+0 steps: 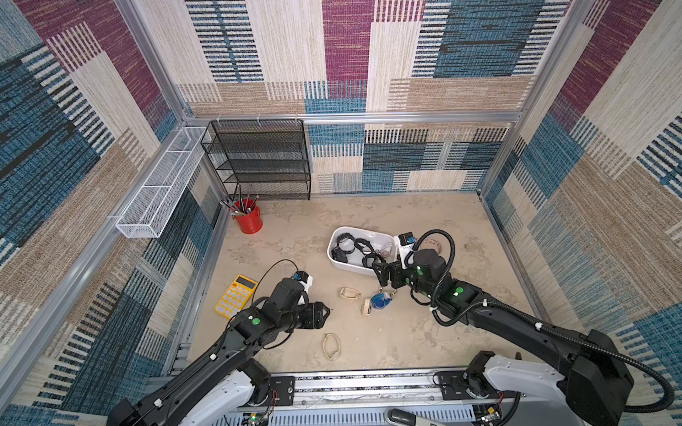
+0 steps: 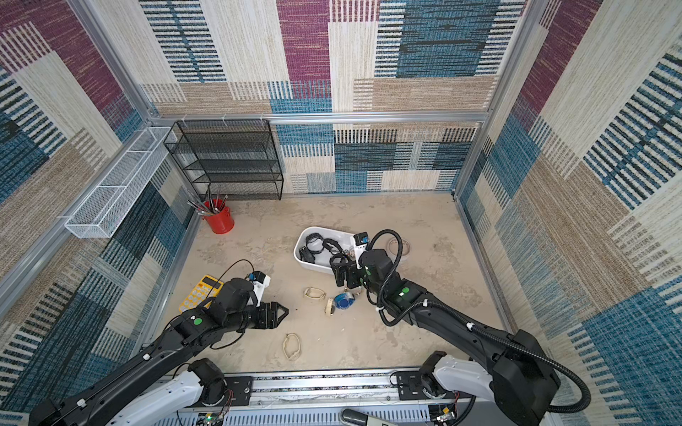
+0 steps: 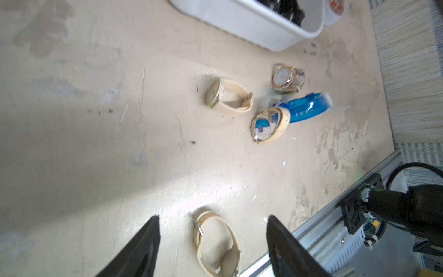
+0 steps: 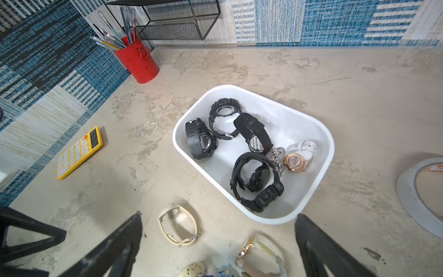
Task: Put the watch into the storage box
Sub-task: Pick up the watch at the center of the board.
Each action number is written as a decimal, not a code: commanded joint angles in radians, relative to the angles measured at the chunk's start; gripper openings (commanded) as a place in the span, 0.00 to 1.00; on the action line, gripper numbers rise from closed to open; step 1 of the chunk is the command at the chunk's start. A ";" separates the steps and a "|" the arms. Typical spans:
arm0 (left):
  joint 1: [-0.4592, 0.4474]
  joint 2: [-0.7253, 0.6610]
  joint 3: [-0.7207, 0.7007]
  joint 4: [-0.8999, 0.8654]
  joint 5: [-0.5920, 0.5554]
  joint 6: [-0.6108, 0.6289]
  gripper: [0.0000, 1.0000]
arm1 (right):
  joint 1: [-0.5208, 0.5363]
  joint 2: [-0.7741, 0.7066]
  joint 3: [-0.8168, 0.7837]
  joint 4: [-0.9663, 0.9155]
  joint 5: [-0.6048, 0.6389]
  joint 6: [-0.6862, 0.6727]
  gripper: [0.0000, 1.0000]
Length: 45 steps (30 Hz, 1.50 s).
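Calculator (image 1: pixel 236 296), red cup (image 1: pixel 249 220) and tape roll (image 4: pixel 419 194) lay apart from loose watches (image 1: pixel 349 293) near the storage box (image 4: pixel 299 120); left hand (image 3: pixel 213 217) and right hand (image 4: pixel 218 215) gaped empty.

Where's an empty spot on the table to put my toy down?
Bare table lies between the red cup and the storage box, and along the back wall beside the black shelf. The stretch past the tape roll toward the side wall is free too. It's crowded in front of the box, around the blue watch and cream watches.
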 commanded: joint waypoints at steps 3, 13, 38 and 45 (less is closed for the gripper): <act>-0.053 -0.049 -0.071 -0.089 -0.036 -0.117 0.66 | -0.001 0.009 0.007 0.045 -0.010 -0.007 1.00; -0.128 -0.033 -0.096 -0.084 -0.043 -0.106 0.57 | -0.001 0.045 0.023 0.046 -0.013 -0.005 1.00; -0.257 0.277 -0.100 0.176 -0.109 -0.114 0.21 | -0.001 0.060 0.025 0.043 -0.009 -0.004 1.00; -0.257 0.312 -0.089 0.242 -0.130 -0.116 0.02 | -0.001 0.056 0.019 0.042 -0.008 -0.001 1.00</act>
